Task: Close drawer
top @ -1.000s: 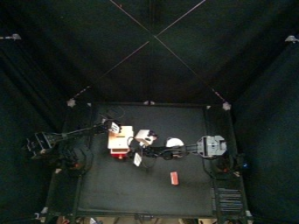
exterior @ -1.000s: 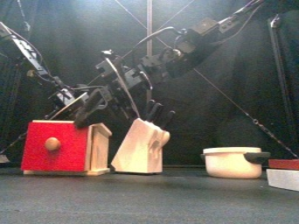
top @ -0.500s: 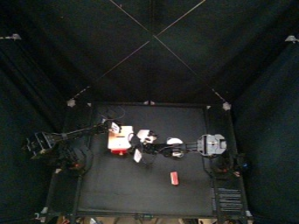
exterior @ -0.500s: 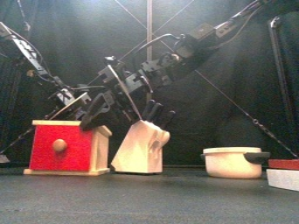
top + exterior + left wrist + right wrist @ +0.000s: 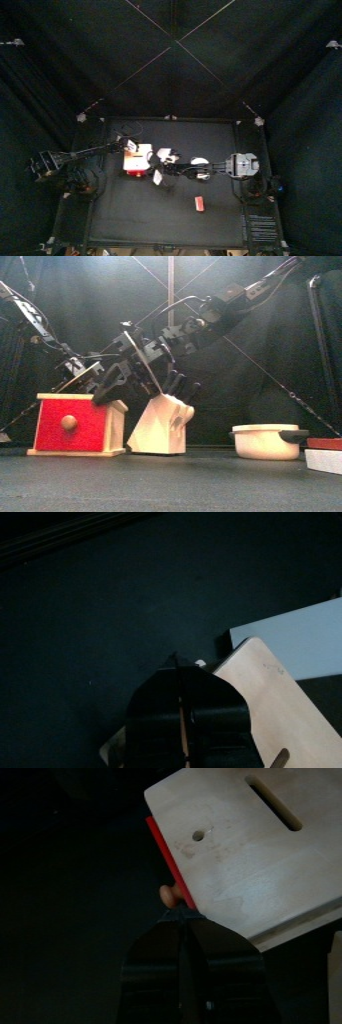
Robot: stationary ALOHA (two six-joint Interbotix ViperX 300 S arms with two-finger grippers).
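Observation:
The drawer (image 5: 80,424) stands at the table's left, a pale cream box whose red tray front with a round knob (image 5: 67,421) sits flush in the frame. From above, the drawer (image 5: 135,161) lies between both arms. My left gripper (image 5: 181,675) is shut and hovers over the drawer's pale top (image 5: 274,707); in the top view the left gripper (image 5: 124,150) comes in from the left. My right gripper (image 5: 178,918) is shut, its tip near the top right corner of the red front (image 5: 162,850); whether they touch I cannot tell.
A pale cream block (image 5: 163,424) stands just right of the drawer. Farther right are a white bowl (image 5: 267,441) and a flat red block (image 5: 325,443). From above, the red block (image 5: 199,203) lies toward the table's front.
The red tray, which stuck out from the cream box a second ago, now sits flush inside it. The arms above the drawer shifted slightly.

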